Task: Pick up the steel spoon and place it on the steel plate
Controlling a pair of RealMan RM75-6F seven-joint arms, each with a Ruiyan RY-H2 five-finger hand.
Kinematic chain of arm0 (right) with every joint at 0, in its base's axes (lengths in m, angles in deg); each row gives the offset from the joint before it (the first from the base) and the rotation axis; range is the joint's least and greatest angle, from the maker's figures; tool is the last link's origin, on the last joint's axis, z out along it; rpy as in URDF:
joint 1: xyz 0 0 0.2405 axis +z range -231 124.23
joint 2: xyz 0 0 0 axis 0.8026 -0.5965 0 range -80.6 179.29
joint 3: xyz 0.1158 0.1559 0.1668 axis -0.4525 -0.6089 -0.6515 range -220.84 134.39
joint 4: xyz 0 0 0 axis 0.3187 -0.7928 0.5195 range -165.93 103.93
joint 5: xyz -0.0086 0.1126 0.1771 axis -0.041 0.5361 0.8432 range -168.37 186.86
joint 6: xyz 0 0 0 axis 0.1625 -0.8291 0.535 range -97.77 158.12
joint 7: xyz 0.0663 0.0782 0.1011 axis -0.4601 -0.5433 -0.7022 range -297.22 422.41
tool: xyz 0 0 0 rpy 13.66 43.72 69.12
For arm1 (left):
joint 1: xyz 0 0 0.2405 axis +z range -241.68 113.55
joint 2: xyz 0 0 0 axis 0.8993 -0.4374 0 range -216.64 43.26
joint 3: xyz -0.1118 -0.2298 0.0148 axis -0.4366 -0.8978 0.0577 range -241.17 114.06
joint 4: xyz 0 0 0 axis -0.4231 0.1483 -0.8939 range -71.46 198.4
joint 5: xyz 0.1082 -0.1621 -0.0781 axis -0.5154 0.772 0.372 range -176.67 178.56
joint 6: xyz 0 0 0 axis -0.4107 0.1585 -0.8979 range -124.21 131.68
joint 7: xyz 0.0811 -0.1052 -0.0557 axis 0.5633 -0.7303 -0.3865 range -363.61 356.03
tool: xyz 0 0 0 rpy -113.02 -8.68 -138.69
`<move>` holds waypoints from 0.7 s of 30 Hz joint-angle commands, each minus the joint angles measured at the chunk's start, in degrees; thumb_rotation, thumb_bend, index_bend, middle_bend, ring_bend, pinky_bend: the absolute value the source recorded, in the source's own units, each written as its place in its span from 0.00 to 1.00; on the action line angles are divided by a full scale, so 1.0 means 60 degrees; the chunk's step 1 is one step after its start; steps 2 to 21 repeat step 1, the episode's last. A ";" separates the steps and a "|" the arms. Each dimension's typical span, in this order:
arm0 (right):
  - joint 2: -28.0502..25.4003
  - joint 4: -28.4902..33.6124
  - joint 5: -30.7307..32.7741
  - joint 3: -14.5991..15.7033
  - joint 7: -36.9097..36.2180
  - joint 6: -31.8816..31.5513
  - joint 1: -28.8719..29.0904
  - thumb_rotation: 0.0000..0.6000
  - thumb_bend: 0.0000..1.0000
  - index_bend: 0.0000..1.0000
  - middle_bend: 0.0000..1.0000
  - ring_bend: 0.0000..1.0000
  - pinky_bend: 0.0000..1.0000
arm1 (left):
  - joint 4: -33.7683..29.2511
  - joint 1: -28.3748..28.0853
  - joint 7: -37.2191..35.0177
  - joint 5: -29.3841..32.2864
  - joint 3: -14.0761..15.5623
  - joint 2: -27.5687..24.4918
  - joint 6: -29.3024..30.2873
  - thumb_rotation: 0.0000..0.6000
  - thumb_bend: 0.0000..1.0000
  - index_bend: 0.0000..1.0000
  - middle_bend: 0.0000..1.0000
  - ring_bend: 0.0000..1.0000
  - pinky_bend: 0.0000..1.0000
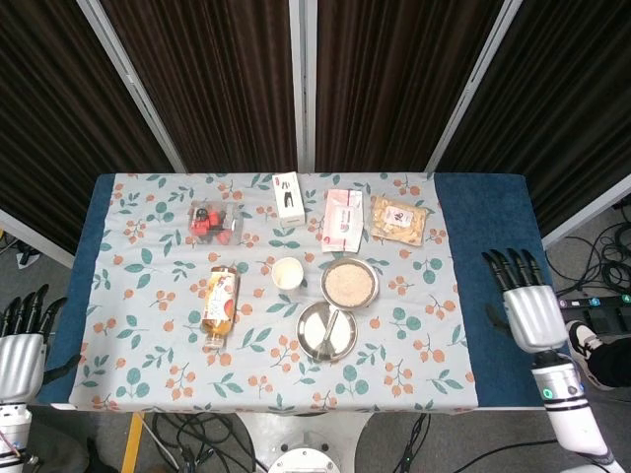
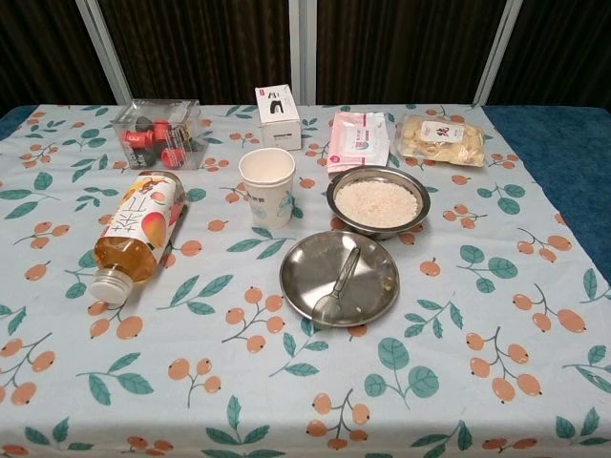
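The steel spoon (image 2: pixel 337 287) lay on the steel plate (image 2: pixel 377 285); the right robot hand (image 1: pixel 520 297) hung over the worktop's right end and the left robot hand (image 1: pixel 22 338) beside the worktop (image 1: pixel 493 236), fingers spread, holding nothing.

Steel spoon (image 1: pixel 330 327) on steel plate (image 1: pixel 314 341)

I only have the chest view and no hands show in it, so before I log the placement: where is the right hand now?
Observer: The right hand is over the table's right end, fingers spread, holding nothing.
Operator: And the left hand?
Observer: The left hand is beyond the table's left edge, also empty.
Operator: Anything touching the steel spoon?
Observer: No. From above, the steel spoon lies alone on the steel plate.
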 commanded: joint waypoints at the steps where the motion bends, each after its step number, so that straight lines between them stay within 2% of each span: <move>1: -0.0354 0.0144 0.0049 0.0119 -0.0333 -0.0690 -0.0821 1.00 0.29 0.00 0.08 0.00 0.00 | -0.0079 -0.0064 0.0066 0.0012 -0.0023 -0.0016 -0.0072 1.00 0.06 0.21 0.12 0.06 0.03; 21: -0.0354 0.0144 0.0049 0.0119 -0.0333 -0.0690 -0.0821 1.00 0.29 0.00 0.08 0.00 0.00 | -0.0079 -0.0064 0.0066 0.0012 -0.0023 -0.0016 -0.0072 1.00 0.06 0.21 0.12 0.06 0.03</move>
